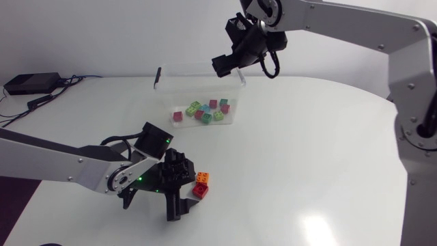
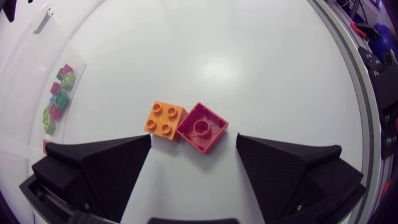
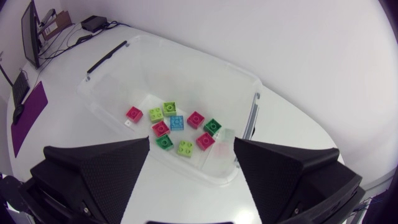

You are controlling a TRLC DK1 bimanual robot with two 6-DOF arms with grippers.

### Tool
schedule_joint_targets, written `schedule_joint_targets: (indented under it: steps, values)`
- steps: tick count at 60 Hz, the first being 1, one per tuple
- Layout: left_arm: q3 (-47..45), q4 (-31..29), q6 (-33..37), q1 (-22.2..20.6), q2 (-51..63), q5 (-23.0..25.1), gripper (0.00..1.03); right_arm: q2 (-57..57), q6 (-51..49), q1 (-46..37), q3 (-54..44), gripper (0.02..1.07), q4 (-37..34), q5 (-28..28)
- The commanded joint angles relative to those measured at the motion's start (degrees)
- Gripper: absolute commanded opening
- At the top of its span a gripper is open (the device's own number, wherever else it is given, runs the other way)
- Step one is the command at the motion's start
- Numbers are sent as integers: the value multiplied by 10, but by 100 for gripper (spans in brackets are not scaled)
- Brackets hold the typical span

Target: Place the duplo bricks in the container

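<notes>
An orange duplo brick (image 2: 165, 119) and a red one (image 2: 202, 127), the red one lying studs down, touch each other on the white table. Both lie just ahead of my left gripper (image 2: 193, 149), between its wide-open fingers, and neither finger touches them. From above, the orange brick (image 1: 203, 178) and red brick (image 1: 200, 190) lie at the tip of the left gripper (image 1: 188, 188). My right gripper (image 1: 229, 67) hangs open and empty over the clear container (image 1: 164, 76). Below that gripper (image 3: 191, 155), several red, green and blue bricks (image 3: 177, 122) lie on the container's floor.
The container's rim (image 3: 249, 118) has a dark handle clip at one end. A black box with cables (image 1: 31, 83) lies at the table's far left corner. The left wrist view shows the container's wall (image 2: 37, 62) off to the gripper's side.
</notes>
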Motion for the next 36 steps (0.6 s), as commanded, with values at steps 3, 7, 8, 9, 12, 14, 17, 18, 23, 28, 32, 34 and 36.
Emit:
schedule_joint_targets:
  steps: [3, 7, 8, 9, 12, 14, 17, 18, 23, 28, 32, 34, 36]
  values:
    - [21, 7, -21, -4, 16, -6, 91, -56, -5, 1, -84, 102, 13, 3]
    - [26, 5, -31, -10, 18, -10, 90, -83, -10, 3, -125, 102, 20, 4]
    - [27, 5, -32, -12, 19, -11, 90, -90, -11, 4, -135, 102, 22, 4]
    - [28, 4, -32, -14, 21, -12, 90, -96, -12, 5, -146, 102, 24, 3]
    - [32, 1, -36, -21, 28, -19, 90, -116, -14, 7, -178, 102, 35, 4]
    - [36, 1, -40, -24, 33, -20, 90, -129, -16, 8, -198, 102, 38, 4]
    - [42, -1, -50, -29, 41, -22, 86, -144, -17, 9, -224, 102, 44, 4]
    - [44, -2, -53, -30, 41, -22, 86, -151, -18, 9, -232, 102, 45, 4]
    - [51, -3, -68, -40, 49, -23, 86, -174, -19, 11, -273, 102, 54, 6]
    - [60, -1, -79, -52, 63, -41, 86, -195, -22, 13, -312, 102, 67, 8]
    - [68, 1, -86, -57, 75, -56, 86, -209, -23, 14, -341, 102, 74, 8]
    - [70, 1, -86, -57, 79, -63, 86, -217, -24, 13, -353, 102, 77, 8]
    - [70, 1, -86, -56, 82, -70, 86, -223, -26, 13, -367, 102, 81, 8]
